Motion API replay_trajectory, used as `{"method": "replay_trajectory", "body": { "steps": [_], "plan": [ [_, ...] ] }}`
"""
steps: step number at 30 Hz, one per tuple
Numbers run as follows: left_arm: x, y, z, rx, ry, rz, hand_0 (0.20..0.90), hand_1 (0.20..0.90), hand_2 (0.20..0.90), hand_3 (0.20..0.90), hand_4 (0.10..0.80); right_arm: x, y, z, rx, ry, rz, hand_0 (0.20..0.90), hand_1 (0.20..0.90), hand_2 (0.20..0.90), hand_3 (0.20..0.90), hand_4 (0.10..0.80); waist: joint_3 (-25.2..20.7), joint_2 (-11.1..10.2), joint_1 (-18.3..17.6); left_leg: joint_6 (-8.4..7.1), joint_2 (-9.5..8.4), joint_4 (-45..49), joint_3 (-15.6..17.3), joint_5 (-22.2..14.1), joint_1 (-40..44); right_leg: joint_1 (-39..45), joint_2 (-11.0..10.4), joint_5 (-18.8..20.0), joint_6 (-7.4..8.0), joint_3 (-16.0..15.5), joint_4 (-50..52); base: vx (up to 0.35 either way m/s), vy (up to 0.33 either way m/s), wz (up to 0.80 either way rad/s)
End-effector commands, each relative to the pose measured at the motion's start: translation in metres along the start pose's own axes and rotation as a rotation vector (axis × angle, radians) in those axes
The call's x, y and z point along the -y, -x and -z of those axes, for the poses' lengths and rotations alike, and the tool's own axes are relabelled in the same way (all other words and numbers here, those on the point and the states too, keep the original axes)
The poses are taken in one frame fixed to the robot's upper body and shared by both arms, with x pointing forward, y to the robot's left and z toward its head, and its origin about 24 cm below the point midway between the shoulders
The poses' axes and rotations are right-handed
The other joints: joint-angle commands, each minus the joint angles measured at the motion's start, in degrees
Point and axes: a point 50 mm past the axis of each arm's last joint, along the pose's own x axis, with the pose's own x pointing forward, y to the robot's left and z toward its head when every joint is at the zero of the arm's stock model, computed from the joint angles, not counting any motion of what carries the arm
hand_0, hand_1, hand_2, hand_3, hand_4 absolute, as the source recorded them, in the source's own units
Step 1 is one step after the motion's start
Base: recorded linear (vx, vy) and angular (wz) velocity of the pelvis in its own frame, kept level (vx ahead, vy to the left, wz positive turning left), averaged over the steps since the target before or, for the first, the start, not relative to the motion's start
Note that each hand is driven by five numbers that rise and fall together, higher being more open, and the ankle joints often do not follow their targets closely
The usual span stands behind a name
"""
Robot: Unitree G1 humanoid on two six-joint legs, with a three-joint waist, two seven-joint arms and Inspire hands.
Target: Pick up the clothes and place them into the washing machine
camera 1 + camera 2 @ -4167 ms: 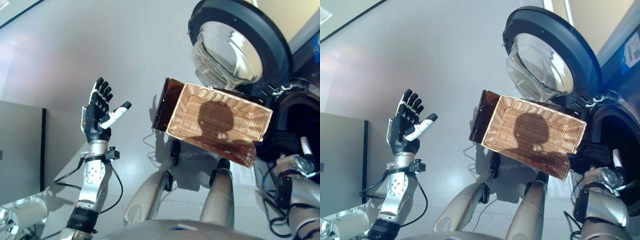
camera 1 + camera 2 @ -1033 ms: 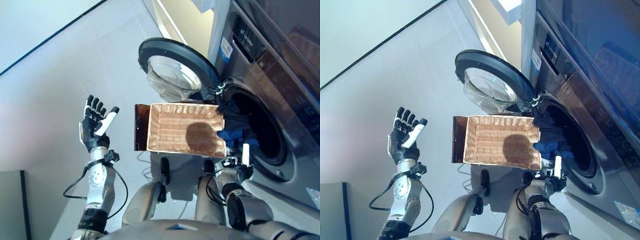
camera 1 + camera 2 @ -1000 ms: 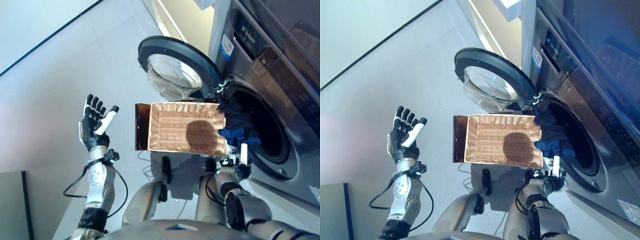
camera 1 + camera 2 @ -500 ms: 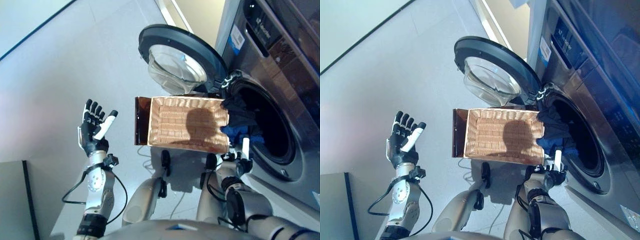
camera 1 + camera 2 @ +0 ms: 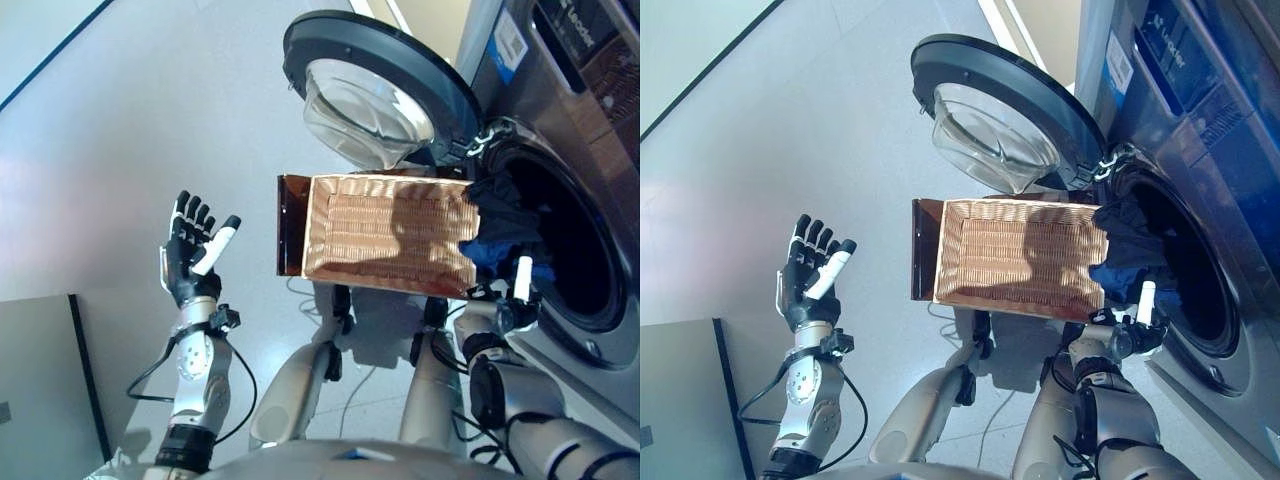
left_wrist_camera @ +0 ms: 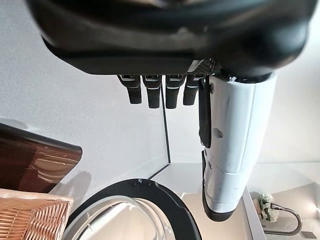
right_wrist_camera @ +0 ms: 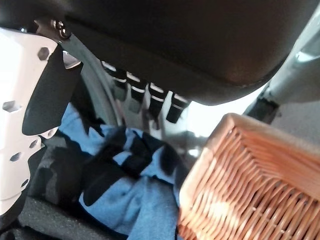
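Where arms entered nearest, left hand (image 5: pixel 192 255) stood raised over grey floor, fingers straight and spread, grasping nothing. Right hand (image 5: pixel 1127 331) at drum mouth, fingers extended, empty. Rectangular woven wicker basket (image 5: pixel 1018 257), empty, beside washing machine (image 5: pixel 1200 160). Blue and black clothes (image 7: pixel 125 180), crumpled, lay in drum opening; folds clear only in right wrist view. Round glass door (image 5: pixel 375 95) swung open; drum interior dark.

Laundry room: front-loading washing machine (image 5: pixel 1200 200)
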Motion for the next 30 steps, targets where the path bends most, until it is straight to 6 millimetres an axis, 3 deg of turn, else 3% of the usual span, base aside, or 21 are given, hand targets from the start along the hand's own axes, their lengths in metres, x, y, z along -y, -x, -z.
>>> {"method": "replay_trajectory", "body": {
  "steps": [1, 6, 9, 11, 12, 13, 30],
  "plan": [
    [0.003, -0.013, -0.058, 0.314, 0.031, 0.052, 0.900, 0.900, 0.900, 0.900, 0.800, -0.034, -0.003, -0.037, 0.168, -0.007, -0.128, 0.900, 0.900, 0.900, 0.900, 0.800, -0.9, 0.1, 1.6, -1.21, -2.82, 5.8, -1.4, -6.0, -4.4, 4.7, -0.3, 6.0, -0.82, -0.5, -12.6, 0.000, 0.000, 0.00],
    [0.005, -0.013, -0.061, 0.328, 0.021, 0.070, 0.900, 0.900, 0.900, 0.900, 0.800, -0.052, -0.001, -0.046, 0.191, 0.009, -0.172, 0.900, 0.900, 0.900, 0.900, 0.800, -1.3, 0.4, 2.6, -1.21, -3.17, 5.4, -1.9, -5.8, -4.8, 4.4, -0.7, 5.9, -0.74, -0.7, -12.8, 0.033, 0.016, 0.06],
    [0.006, -0.013, -0.063, 0.337, 0.020, 0.079, 0.900, 0.900, 0.900, 0.900, 0.800, -0.068, 0.002, -0.051, 0.205, 0.023, -0.207, 0.672, 0.672, 0.672, 0.672, 0.637, -1.5, 0.3, 3.4, -1.26, -3.44, 5.3, -2.2, -5.6, -5.4, 4.2, -0.9, 5.9, -0.74, -1.1, -12.9, 0.020, -0.002, 0.10],
    [0.006, -0.013, -0.064, 0.343, 0.019, 0.084, 0.900, 0.900, 0.900, 0.900, 0.800, -0.073, 0.003, -0.052, 0.209, 0.034, -0.221, 0.708, 0.708, 0.708, 0.708, 0.663, -1.5, 0.2, 3.8, -1.30, -3.55, 5.3, -2.4, -5.5, -5.7, 4.1, -1.1, 5.9, -0.73, -1.3, -12.9, 0.012, -0.008, 0.15],
    [0.006, -0.014, -0.064, 0.344, 0.016, 0.082, 0.900, 0.900, 0.900, 0.900, 0.800, -0.076, 0.004, -0.052, 0.209, 0.038, -0.233, 0.771, 0.771, 0.771, 0.771, 0.708, -1.4, 0.2, 3.9, -1.31, -3.51, 5.4, -2.5, -5.5, -5.9, 3.9, -1.2, 5.8, -0.73, -1.5, -12.7, 0.011, -0.012, 0.10],
    [0.006, -0.014, -0.064, 0.344, 0.014, 0.080, 0.900, 0.900, 0.900, 0.900, 0.800, -0.079, 0.005, -0.052, 0.209, 0.042, -0.243, 0.900, 0.900, 0.900, 0.900, 0.800, -1.4, 0.1, 4.1, -1.32, -3.52, 5.4, -2.7, -5.5, -6.1, 3.8, -1.3, 5.8, -0.74, -1.6, -12.5, 0.003, -0.015, 0.07],
    [0.008, -0.018, -0.076, 0.403, 0.010, 0.090, 0.900, 0.900, 0.900, 0.900, 0.800, -0.121, 0.014, -0.083, 0.277, 0.031, -0.319, 0.900, 0.900, 0.900, 0.900, 0.800, -0.7, -0.1, 6.9, -1.48, -4.70, 7.2, -4.6, -5.4, -10.8, -0.2, -2.5, 4.1, -1.19, -3.1, -8.7, 0.002, -0.004, 0.11]
  ]
}}
